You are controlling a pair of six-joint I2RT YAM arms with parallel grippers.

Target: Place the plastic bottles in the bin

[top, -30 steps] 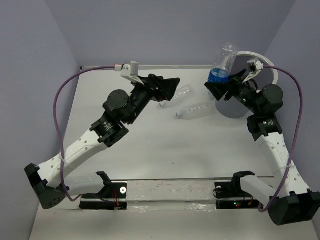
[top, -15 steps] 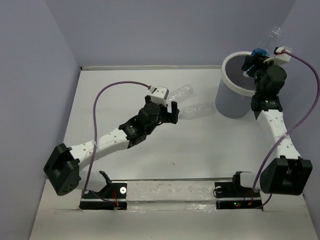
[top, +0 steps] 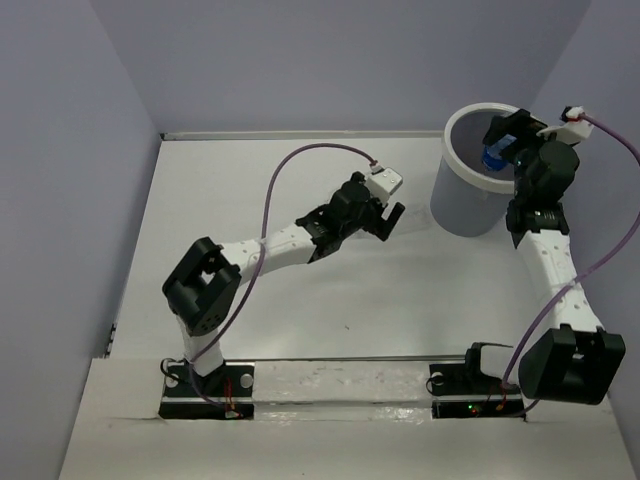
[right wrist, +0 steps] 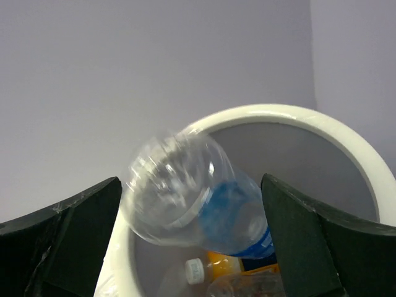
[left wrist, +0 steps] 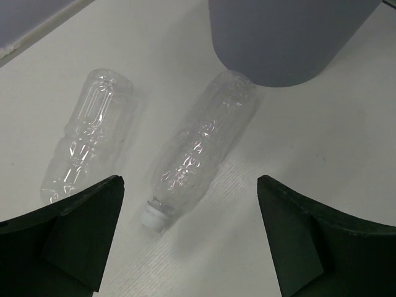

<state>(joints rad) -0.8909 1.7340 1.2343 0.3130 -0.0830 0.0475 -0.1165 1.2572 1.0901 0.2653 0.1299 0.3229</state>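
On white table (top: 330,300) | grey bin (top: 462,205) back right | lilac walls (top: 300,60)

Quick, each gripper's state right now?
Left gripper: jaws open, holding nothing, above two clear bottles.
Right gripper: jaws open; blurred blue-labelled bottle between them over the bin, apparently falling free.

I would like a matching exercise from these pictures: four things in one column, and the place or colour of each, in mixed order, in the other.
Things:
1 blue-labelled bottle
2 capped clear bottle
3 orange-filled bottle
4 bin

Place or colour:
a lying on the table
b grey, with a white rim
c deep inside the bin
d blurred, at the bin's mouth

Pairs: 1-d, 2-a, 3-c, 4-b
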